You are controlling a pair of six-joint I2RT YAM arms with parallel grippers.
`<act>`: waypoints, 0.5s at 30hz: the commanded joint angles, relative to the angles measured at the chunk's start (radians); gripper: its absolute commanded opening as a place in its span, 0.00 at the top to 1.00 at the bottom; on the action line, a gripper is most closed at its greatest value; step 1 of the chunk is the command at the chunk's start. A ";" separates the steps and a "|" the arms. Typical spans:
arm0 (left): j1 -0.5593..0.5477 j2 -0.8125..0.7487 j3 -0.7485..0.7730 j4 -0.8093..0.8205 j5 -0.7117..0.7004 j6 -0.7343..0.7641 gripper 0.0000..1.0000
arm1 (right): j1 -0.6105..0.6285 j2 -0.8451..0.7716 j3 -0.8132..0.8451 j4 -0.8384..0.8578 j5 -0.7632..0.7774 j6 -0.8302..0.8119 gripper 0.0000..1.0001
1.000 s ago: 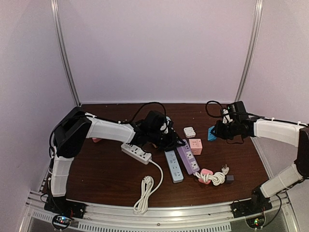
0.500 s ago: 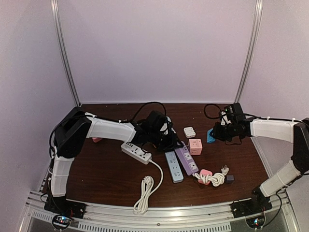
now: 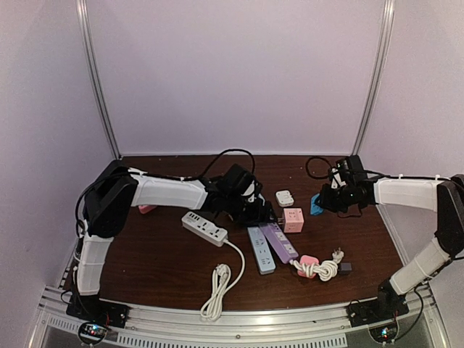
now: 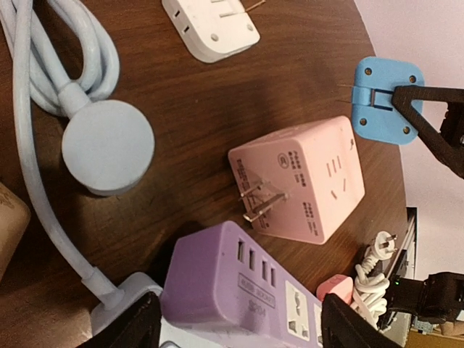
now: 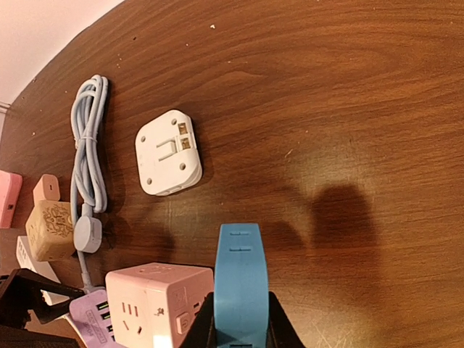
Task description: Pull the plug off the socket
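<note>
Right tool (image 5: pixel 241 325) was clenched on a flat blue plastic plug (image 5: pixel 243 264), held near the pink cube socket (image 5: pixel 156 297), apart from it. Left tool (image 4: pixel 239 326) sat released astride the purple power strip (image 4: pixel 239 283) on the dark wooden counter (image 5: pixel 326 109). Best pull looked straight, socket pinned.

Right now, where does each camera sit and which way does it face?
Top external: above, behind the robot, looking down at the table; left arm, right arm show.
Left wrist: on the left arm, facing the pink cube socket; left end effector open at bottom.
Right wrist: on the right arm, facing down; right end effector grips a blue adapter.
Both wrist views share socket and adapter.
</note>
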 commanded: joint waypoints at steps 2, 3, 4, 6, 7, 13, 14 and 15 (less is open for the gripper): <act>-0.002 0.070 0.089 -0.144 -0.035 0.091 0.22 | -0.013 0.019 0.046 0.029 0.005 -0.004 0.99; 0.000 0.070 0.102 -0.149 -0.035 0.096 0.21 | -0.014 0.022 0.049 0.028 0.006 -0.004 0.98; 0.000 0.071 0.113 -0.155 -0.035 0.103 0.20 | -0.016 0.025 0.051 0.028 0.006 -0.005 0.99; -0.001 0.067 0.131 -0.168 -0.034 0.114 0.19 | -0.020 0.030 0.052 0.030 0.008 -0.006 0.99; -0.002 0.062 0.134 -0.171 -0.035 0.117 0.19 | -0.022 0.033 0.052 0.033 0.012 -0.008 0.99; -0.006 0.006 0.103 -0.133 0.000 0.110 0.21 | -0.048 0.064 0.053 0.054 0.004 -0.007 0.99; -0.010 -0.003 0.101 -0.126 0.007 0.105 0.22 | -0.052 0.068 0.053 0.058 0.002 -0.006 0.99; -0.013 -0.006 0.102 -0.122 0.015 0.102 0.24 | -0.055 0.074 0.054 0.061 0.000 -0.005 0.99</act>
